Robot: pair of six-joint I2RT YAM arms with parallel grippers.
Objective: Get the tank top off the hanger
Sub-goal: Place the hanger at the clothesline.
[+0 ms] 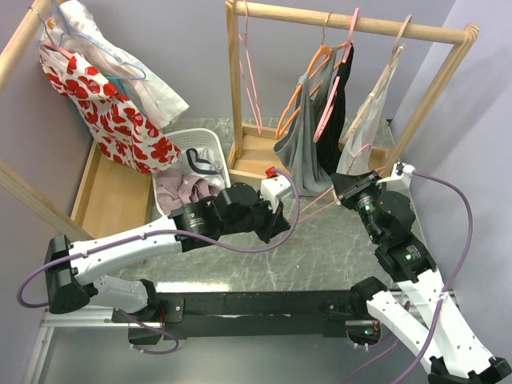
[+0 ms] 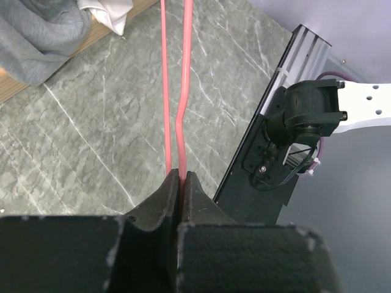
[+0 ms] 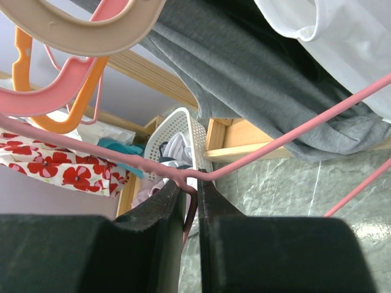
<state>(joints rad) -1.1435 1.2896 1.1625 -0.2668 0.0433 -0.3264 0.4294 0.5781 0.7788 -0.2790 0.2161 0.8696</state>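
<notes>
Left arm's fingers (image 2: 156, 204) clamp the thin pink wire hanger (image 2: 185, 85); right arm's fingers (image 3: 162, 210) pinch its neck, bracing it level above the grey marble surface (image 1: 320, 256); no tank top shows on it; the white sleeveless garment (image 1: 362, 132) nearby may be it.

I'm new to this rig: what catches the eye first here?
The left tool and right tool pinch one pink wire hanger stretched between them above the marble table. Behind stands a wooden rack with a grey garment; a red floral garment hangs far left.
</notes>
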